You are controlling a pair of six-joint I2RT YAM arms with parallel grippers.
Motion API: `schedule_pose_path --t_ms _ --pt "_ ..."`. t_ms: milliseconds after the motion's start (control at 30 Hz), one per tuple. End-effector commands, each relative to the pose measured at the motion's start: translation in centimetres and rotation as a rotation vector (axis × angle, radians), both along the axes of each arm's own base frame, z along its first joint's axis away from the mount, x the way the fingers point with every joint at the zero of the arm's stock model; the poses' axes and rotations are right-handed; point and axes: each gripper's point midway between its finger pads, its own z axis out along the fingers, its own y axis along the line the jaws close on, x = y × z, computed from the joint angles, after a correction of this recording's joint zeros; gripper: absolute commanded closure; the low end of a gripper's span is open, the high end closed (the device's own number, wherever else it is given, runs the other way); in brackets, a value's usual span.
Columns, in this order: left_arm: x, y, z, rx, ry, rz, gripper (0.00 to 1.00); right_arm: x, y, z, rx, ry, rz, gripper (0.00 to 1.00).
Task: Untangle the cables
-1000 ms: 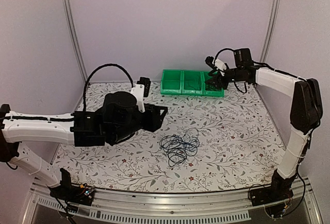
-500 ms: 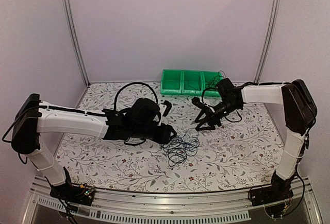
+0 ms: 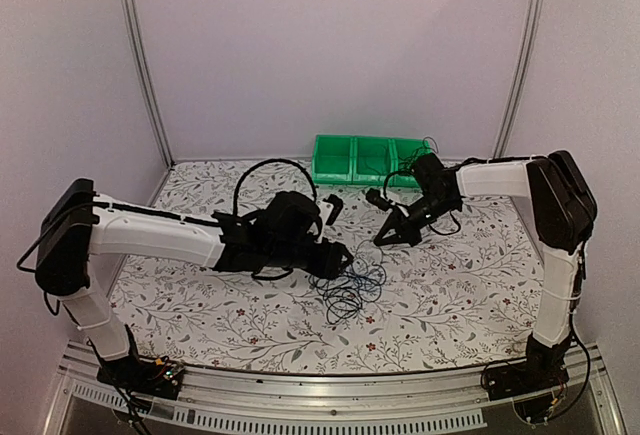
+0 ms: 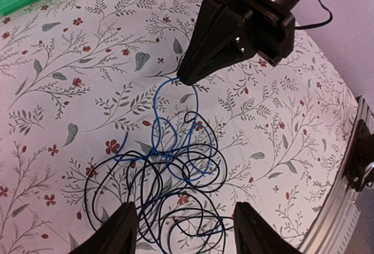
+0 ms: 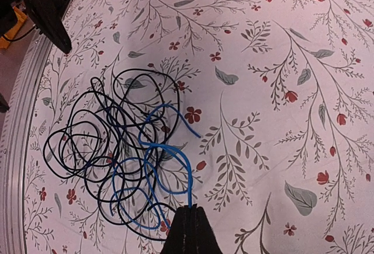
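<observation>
The right gripper [image 5: 190, 210] has its jaws closed on the blue cable [image 5: 189, 184] at lower centre. The left gripper [image 4: 184, 207] hangs with jaws open over the cables [image 4: 158, 190] on the worktop [image 4: 70, 61].

The cables [image 3: 348, 283] form a small, loose tangle lying flat on the floral cloth. Thin black wires [image 4: 146, 190] coil in overlapping loops. One blue wire [image 4: 154, 114] threads through them, its end loop pinched in the closed right gripper [image 4: 182, 79].

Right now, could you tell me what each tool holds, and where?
The right tool pinches the blue cable at a loop; the left tool holds nothing.
</observation>
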Motion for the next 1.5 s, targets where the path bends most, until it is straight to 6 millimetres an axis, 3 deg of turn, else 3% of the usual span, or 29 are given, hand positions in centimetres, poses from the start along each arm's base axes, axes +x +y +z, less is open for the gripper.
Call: schedule_pose_path --t_ms 0,200,400,600,800,867,933,1033,1233,1467 --pt "2.6 -1.5 0.9 0.002 -0.147 0.012 0.38 -0.2 0.5 4.7 0.062 -0.007 0.011 1.00" --pt "4.9 -3.9 2.5 -0.045 -0.288 -0.004 0.38 -3.6 0.5 16.9 0.227 -0.092 0.090 1.00" --pt "6.1 -5.8 1.9 -0.147 -0.343 -0.012 0.54 -6.5 0.3 27.4 0.366 -0.136 0.144 1.00" --pt "6.5 -5.8 -0.9 -0.190 -0.276 -0.020 0.82 -8.1 0.0 35.7 0.486 -0.231 0.172 1.00" --pt "5.8 -4.1 -4.5 -0.106 -0.209 -0.023 0.84 -9.0 -0.4 42.8 0.607 -0.348 0.154 1.00" --pt "5.2 -3.2 -5.0 -0.094 -0.191 -0.020 0.84 -8.9 -0.5 44.3 0.631 -0.389 0.128 1.00" --pt "4.8 -2.2 -4.6 -0.094 -0.184 -0.006 0.82 -8.5 -0.7 45.3 0.645 -0.437 0.104 1.00" --pt "4.4 -1.1 -2.6 -0.110 -0.195 0.025 0.70 -6.8 -0.6 45.1 0.629 -0.501 0.049 1.00" --pt "3.2 0.5 2.4 -0.150 -0.226 0.064 0.57 -1.6 -0.3 41.8 0.549 -0.608 -0.084 1.00" --pt "1.7 2.3 5.5 -0.125 -0.221 0.138 0.55 3.9 -0.2 36.7 0.469 -0.639 -0.177 1.00"
